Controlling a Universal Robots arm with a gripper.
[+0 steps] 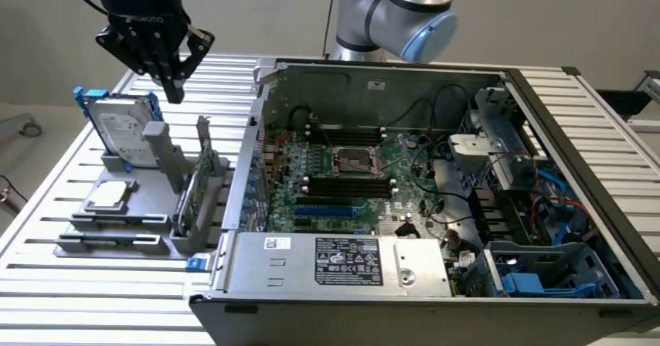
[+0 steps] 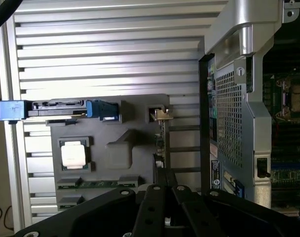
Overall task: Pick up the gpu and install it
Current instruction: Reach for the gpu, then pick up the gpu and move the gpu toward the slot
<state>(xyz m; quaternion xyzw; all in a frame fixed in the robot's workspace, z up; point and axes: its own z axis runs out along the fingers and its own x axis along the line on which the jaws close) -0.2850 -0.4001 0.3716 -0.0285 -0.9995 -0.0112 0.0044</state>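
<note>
**Me:** My claw (image 1: 171,87) hangs shut and empty, its black fingers pressed together and pointing down, above the grey holder (image 1: 154,154) that sits on the slatted metal table (image 1: 62,292).

**Listener:** Where is the gpu?

**Me:** The gpu (image 1: 199,188) stands on its long edge in a slot of that holder, on the side nearest the open computer case (image 1: 413,72). I am not touching it. From my wrist I see it edge-on, as a thin line running away from my fingertips, with its silver bracket at the far end.

**Listener:** What else does the holder carry?

**Me:** A silver hard drive (image 1: 119,126) in a blue frame stands upright, just to the exterior view's left of my claw's tip. A small square CPU chip (image 1: 110,195) lies flat in front of it.
</note>
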